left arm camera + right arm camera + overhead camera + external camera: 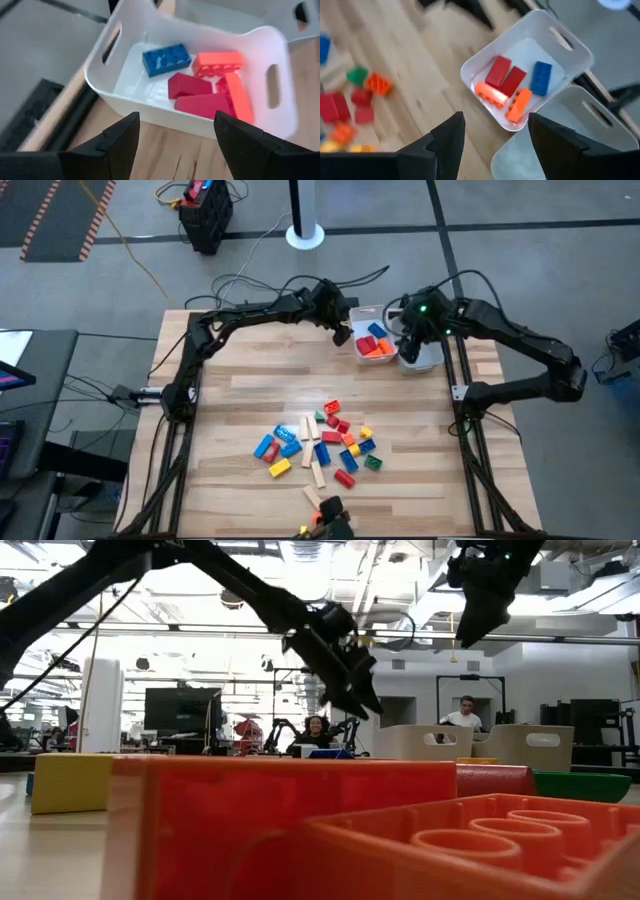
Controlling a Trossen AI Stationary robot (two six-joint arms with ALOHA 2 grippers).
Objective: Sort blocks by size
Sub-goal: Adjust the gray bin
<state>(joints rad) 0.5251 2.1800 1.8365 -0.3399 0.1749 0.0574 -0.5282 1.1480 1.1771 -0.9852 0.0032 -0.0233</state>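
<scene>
Seen from straight overhead, taking in the whole table (250, 395); from tabletop level, pressed close against blocks (270, 825), facing the room behind; from both wrists, angled down at close range, sharing one white tray (125, 30) of bricks.

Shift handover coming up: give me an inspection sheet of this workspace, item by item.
Surface: wooden table, bare around the pile.
Job's things: loose blocks in a pile near the table's front middle; a blue brick, two red bricks and two orange bricks in the white tray; the second tray beside it looks empty.
Clutter: nothing seen.
Grippers: left gripper open, empty, hanging by the white tray; right gripper open, empty, above the trays.
Cables: black cables trail off the table's far edge.
Surroundings: black box on the floor; two people sit far behind.
</scene>
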